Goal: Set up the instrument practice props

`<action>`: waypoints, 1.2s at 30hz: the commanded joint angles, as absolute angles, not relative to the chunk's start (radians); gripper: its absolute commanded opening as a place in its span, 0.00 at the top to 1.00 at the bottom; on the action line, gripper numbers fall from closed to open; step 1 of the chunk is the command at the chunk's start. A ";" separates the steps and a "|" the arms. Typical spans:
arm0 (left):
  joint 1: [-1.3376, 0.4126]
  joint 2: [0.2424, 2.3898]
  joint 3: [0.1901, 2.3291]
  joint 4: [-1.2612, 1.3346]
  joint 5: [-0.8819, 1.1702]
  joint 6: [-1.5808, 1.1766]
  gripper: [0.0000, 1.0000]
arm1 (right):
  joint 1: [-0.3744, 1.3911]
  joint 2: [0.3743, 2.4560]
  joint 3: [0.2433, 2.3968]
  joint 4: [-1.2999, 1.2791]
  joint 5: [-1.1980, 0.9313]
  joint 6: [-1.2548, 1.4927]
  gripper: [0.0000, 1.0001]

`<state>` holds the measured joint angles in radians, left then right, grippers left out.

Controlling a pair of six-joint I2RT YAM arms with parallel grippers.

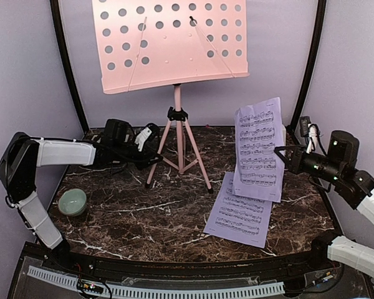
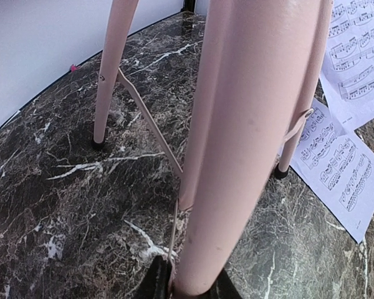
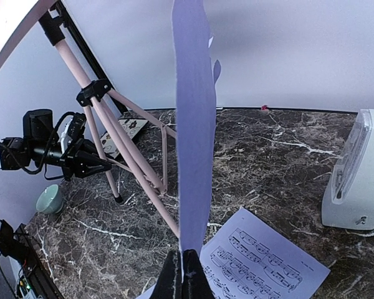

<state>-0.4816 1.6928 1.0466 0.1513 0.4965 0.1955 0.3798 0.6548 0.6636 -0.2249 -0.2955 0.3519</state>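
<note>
Pinching an upright page [image 3: 193, 124] near the surface's [image 1: 143, 212] right edge, the right tool [image 3: 184, 277] may let it flop; the left tool [image 2: 188, 283], clamped low on the back-centre stand [image 1: 174, 47], could tip it.

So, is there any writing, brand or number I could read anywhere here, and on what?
No readable text.
Upright sheet-music page: printed notes only, no legible words.
Flat sheet-music page: same.
Metronome: small mark at its base, too blurred to read.
Music stand: no lettering visible.
</note>
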 commanded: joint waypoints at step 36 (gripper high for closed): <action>-0.660 0.778 0.674 0.038 -0.153 -0.090 0.46 | 0.469 0.612 0.841 -0.131 -0.945 0.287 1.00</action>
<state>-0.6010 0.8551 0.6128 0.1497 0.1097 -0.0914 0.4263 0.5945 0.7860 -0.2687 -0.9123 0.2626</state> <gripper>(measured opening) 0.563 0.006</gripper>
